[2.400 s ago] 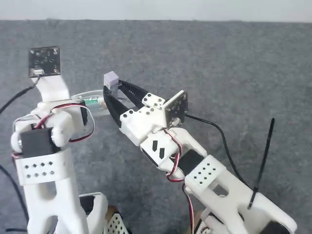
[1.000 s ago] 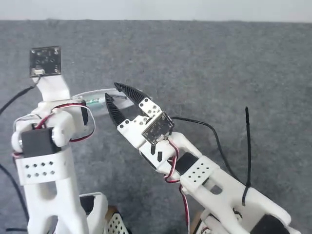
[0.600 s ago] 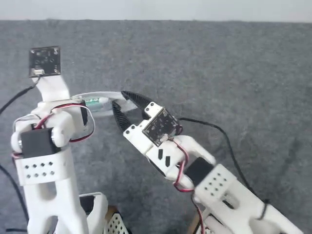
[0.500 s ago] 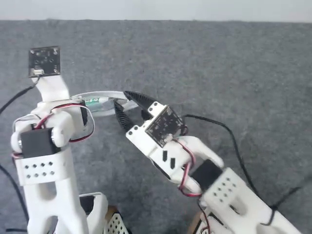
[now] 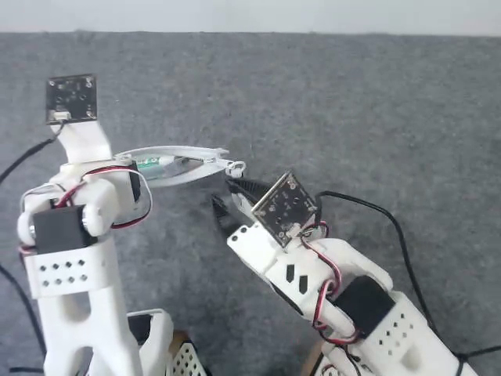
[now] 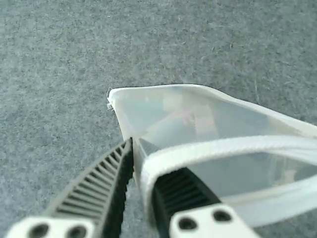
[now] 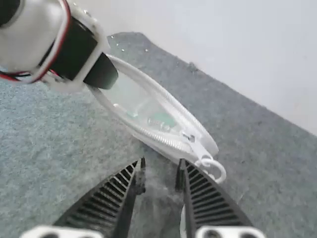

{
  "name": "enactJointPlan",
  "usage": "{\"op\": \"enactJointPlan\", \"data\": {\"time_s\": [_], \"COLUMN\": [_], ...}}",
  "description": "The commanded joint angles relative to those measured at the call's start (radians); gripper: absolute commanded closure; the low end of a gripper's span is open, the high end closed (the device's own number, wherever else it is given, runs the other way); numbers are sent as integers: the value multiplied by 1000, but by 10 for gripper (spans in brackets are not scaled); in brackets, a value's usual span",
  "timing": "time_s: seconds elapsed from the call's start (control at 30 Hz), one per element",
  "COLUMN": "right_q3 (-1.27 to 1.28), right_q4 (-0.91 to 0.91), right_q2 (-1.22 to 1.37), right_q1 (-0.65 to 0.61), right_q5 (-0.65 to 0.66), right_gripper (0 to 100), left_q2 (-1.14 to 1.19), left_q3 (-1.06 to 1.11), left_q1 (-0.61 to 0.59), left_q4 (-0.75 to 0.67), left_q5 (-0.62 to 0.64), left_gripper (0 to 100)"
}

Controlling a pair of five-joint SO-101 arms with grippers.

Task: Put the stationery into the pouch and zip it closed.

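While left fingers [image 6: 96, 186] clamp it, the pouch [image 6: 198, 119] holds stationery [image 5: 149, 164].

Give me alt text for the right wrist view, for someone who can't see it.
The right hand, open and empty, hovers near the zip pull of a clear pouch. The other arm holds the pouch's far end over grey carpet; something green shows inside.
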Motion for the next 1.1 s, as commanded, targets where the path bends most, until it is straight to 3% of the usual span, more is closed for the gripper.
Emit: {"op": "enactJointPlan", "data": {"time_s": [0.0, 0.2, 0.5, 0.73, 1.07], "right_q3": [-34, 120, 318, 351, 347], "right_q4": [30, -88, -421, -489, -677], "right_q2": [-31, -35, -28, -15, 199], "right_q1": [8, 58, 101, 104, 113], "right_q5": [-38, -32, -31, -34, -34], "right_gripper": [818, 808, 810, 811, 811], "left_q2": [-38, -40, -38, -38, -38], "left_q3": [-31, -31, -31, -31, -28], "left_q1": [5, 5, 5, 5, 5], "left_q4": [-23, -23, -23, -21, -18], "left_q5": [-11, -11, -11, -11, -11], "left_gripper": [988, 988, 988, 988, 988]}}
